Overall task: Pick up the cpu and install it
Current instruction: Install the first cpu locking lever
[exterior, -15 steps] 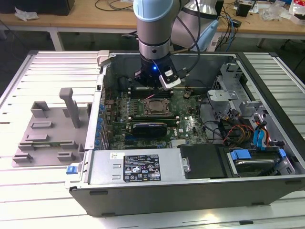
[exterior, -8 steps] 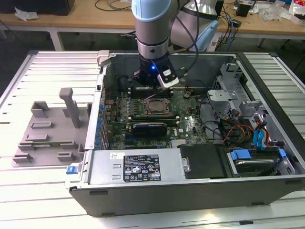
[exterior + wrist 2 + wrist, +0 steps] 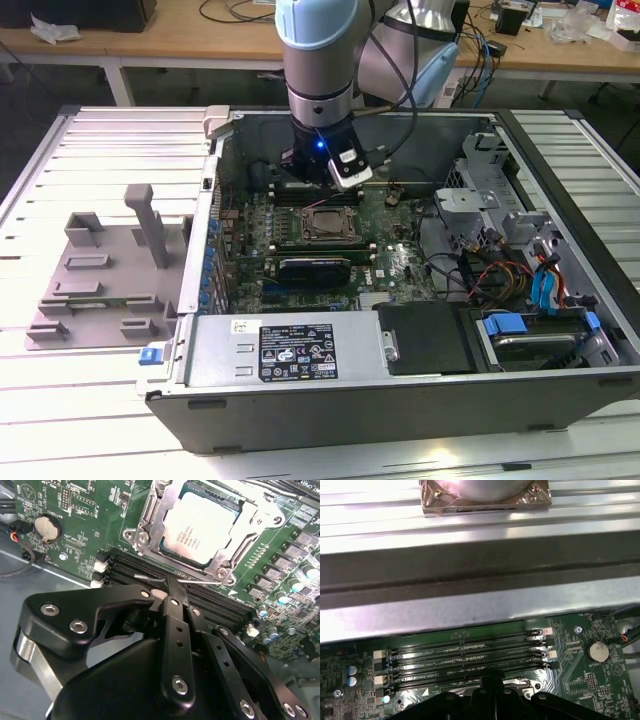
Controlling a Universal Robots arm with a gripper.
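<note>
We see the small square silvery-grey cpu (image 3: 201, 527) seated in the metal-framed socket (image 3: 150, 525) near the middle of the green motherboard (image 3: 400, 262) inside the open grey computer case (image 3: 420, 385). The black gripper (image 3: 175, 591) hovers over the black memory slots (image 3: 465, 655) just beside the socket, its fingers closed together, holding nothing.

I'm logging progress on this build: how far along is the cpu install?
Not quite done: the cpu sits in its socket on the motherboard. In hand: nothing; the claw is shut and empty over the memory slots. Left: a socket lever still has to be latched down.
</note>
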